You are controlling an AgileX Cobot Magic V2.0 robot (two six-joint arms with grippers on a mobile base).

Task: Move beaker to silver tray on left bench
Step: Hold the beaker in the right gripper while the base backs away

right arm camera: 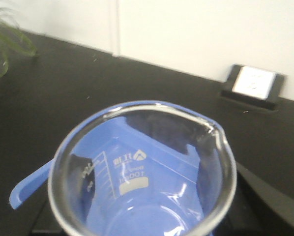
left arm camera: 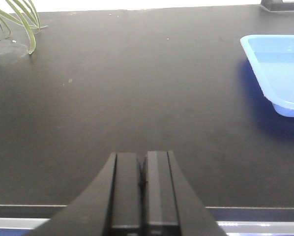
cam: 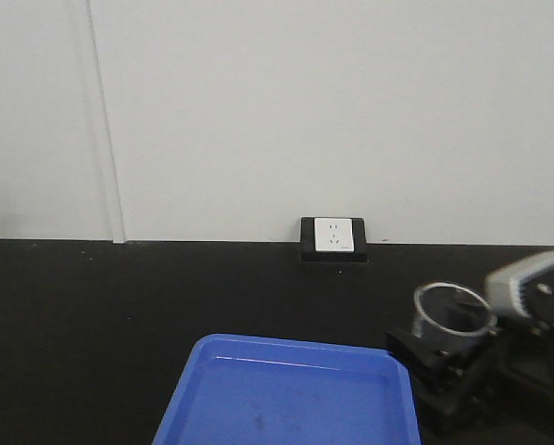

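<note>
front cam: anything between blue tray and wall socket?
Nothing. The front-facing view shows only bare black benchtop between the blue tray and the wall socket.

Tray (cam: pixel 286 394) on bench (cam: pixel 92 324), beaker (cam: pixel 453 315) right of it, socket (cam: pixel 333 237) behind.

place: lab | cues: black bench (cam: pixel 119 315), graduated beaker (right arm camera: pixel 132 172), blue tray (cam: pixel 286 389)

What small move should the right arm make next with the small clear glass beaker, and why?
Probably carry it leftward, upright. The right gripper seems shut on the small clear glass beaker, right of the blue plastic tray on the black bench top. No silver tray shows in any view, so the goal likely lies further left. The left gripper is shut and empty.
</note>
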